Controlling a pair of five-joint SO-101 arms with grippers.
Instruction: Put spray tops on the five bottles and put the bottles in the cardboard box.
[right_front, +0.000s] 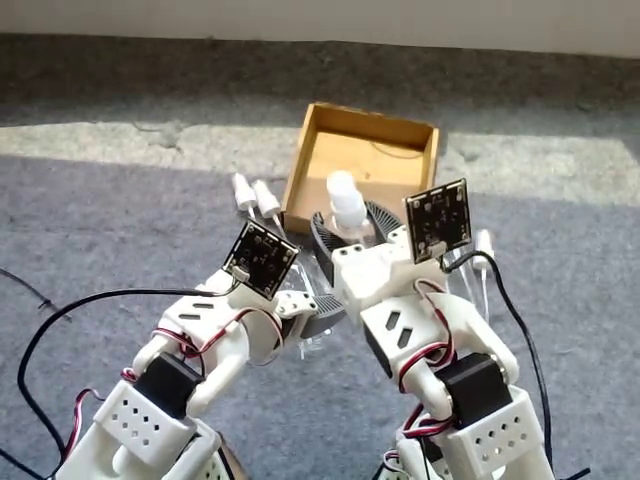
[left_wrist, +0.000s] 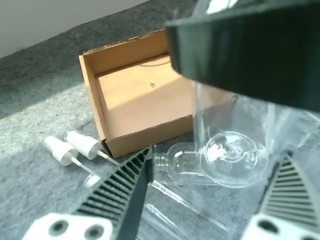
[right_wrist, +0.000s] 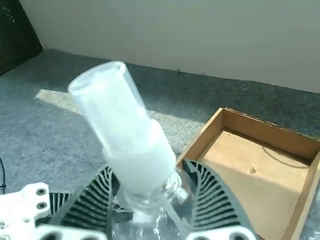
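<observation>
The right end effector (right_wrist: 150, 212) pinches a clear bottle (right_wrist: 167, 189) at the neck. Its frosted spray top (right_wrist: 125, 135) is tilted, and its body is cut off at the frame edge. The left end effector (left_wrist: 217, 162) is spread around that bottle's base; contact is unclear. A second bottle (left_wrist: 175, 161) lies on the bench (left_wrist: 35, 100) just beside the cardboard box (left_wrist: 90, 85), with two loose spray tops (left_wrist: 82, 143) nearby. Overlapping glass blurs outlines.
</observation>
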